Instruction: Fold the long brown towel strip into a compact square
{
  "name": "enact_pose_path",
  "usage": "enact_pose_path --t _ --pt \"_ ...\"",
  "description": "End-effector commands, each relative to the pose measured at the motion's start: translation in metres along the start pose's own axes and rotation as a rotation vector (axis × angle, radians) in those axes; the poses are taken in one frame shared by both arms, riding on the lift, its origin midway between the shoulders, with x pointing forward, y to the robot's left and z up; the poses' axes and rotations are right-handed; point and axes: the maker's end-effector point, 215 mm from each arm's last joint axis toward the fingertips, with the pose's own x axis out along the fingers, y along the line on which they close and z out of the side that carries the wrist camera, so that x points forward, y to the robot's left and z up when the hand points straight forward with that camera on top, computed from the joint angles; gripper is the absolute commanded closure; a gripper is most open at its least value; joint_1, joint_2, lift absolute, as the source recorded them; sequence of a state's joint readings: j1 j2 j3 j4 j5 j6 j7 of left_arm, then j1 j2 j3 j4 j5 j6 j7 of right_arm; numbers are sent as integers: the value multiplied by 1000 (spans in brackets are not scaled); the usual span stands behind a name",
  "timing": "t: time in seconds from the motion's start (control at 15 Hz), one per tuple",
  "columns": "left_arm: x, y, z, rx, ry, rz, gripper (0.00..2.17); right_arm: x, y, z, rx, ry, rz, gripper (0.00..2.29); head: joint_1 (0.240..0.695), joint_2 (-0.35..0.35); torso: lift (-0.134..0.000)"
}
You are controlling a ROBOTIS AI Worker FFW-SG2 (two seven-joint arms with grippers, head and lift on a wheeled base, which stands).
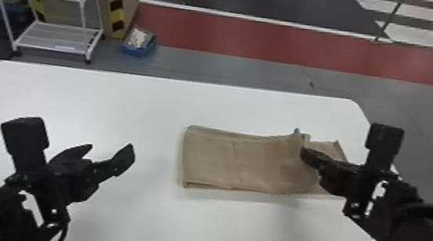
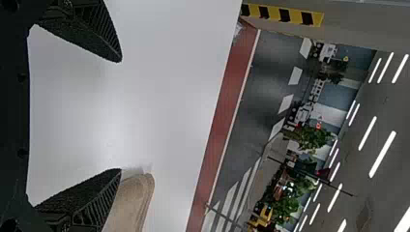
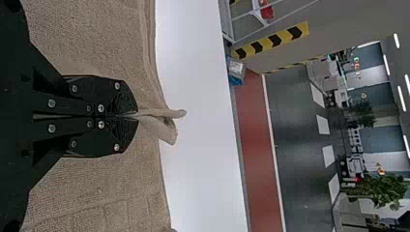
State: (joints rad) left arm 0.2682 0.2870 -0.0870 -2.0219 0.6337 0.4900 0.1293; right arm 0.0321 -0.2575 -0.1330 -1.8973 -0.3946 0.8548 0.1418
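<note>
The brown towel lies on the white table right of centre, folded over itself, with a raised pinch near its right part. At that pinch is my right gripper. In the right wrist view my right gripper is shut on a fold of the towel, whose tip pokes out past the fingertips. My left gripper stands open over the table, left of the towel and apart from it. In the left wrist view the left gripper has nothing between its fingers, and a rounded end of the towel shows beside one finger.
The white table has its far edge beyond the towel and its right edge near my right arm. On the floor behind stand a white shelf rack and a blue box.
</note>
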Motion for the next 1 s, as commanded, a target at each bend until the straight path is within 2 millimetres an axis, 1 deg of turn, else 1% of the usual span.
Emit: enact_pose_path --t 0.0,0.07,0.13,0.2,0.27,0.33,0.47,0.53,0.6,0.67,0.73,0.8,0.87,0.93 --pt "-1 0 3 3 -6 2 70 -8 2 16 -7 -34 12 1595 695 -107 -125" --pt "-4 -2 5 5 -13 0 70 -18 -10 26 -15 -40 -10 1595 695 -105 -125" --pt "-5 0 6 9 -14 4 70 -24 -20 37 -10 -49 -17 1595 695 -105 -125" --pt "-5 3 8 16 -17 12 70 -32 -40 49 -5 -54 -41 1595 695 -110 -125" --pt "-6 2 12 19 -25 11 70 -38 -56 51 -5 -56 -65 1595 695 -120 -125" --pt "-7 1 13 19 -26 9 70 -39 -67 42 7 -41 -78 1595 695 -140 -125" --pt "-6 1 12 26 -24 13 70 -28 -89 7 44 8 -98 1595 695 -165 -125" --pt "-6 0 11 28 -23 11 70 -22 -90 -3 54 21 -93 1595 695 -176 -125" --pt "-6 -1 10 27 -19 10 70 -17 -86 -12 48 40 -89 1595 695 -192 -125" --pt "-6 -2 10 28 -21 10 70 -16 -83 -13 49 39 -87 1595 695 -195 -125" --pt "-6 -2 9 31 -18 11 70 -20 -77 1 44 10 -71 1595 695 -196 -125" --pt "-6 -1 10 31 -22 13 70 -28 -74 20 29 -28 -69 1595 695 -195 -125" --pt "-7 2 8 32 -16 18 70 -39 -77 40 22 -65 -69 1595 695 -190 -125" --pt "-8 4 7 31 -17 22 70 -48 -89 54 22 -85 -80 1595 695 -190 -125"
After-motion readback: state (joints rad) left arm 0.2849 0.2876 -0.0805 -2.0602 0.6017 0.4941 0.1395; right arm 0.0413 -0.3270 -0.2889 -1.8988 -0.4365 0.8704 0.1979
